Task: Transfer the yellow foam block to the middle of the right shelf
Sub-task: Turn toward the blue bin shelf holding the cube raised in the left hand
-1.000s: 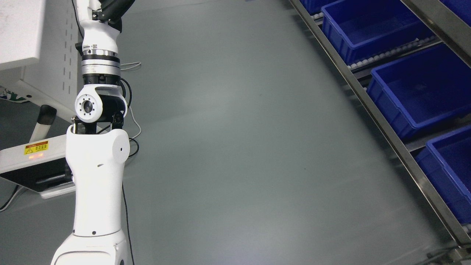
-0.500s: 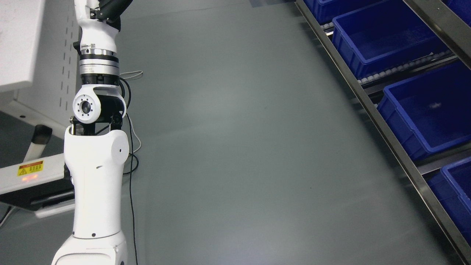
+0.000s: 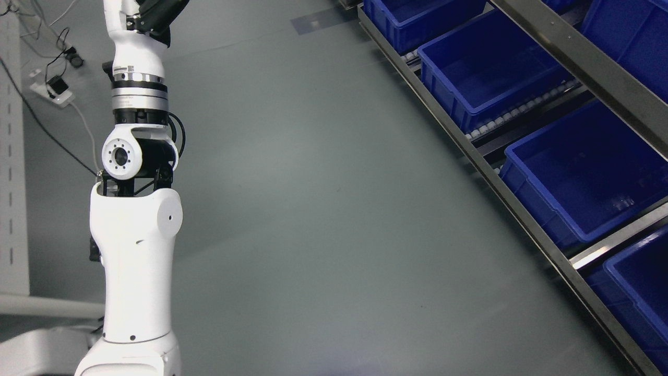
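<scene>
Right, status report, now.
Left arm raised along picture's left; its hand is cut off at the top edge. Right arm not in view. Yellow foam block not visible. Blue bins on the shelf rack at right; grey floor between looks clear.

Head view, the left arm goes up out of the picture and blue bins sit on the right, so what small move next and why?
Probably keep turning the base toward the shelf: its blue bins sit at the right edge, and neither the left arm's hand nor any yellow block is visible.
</scene>
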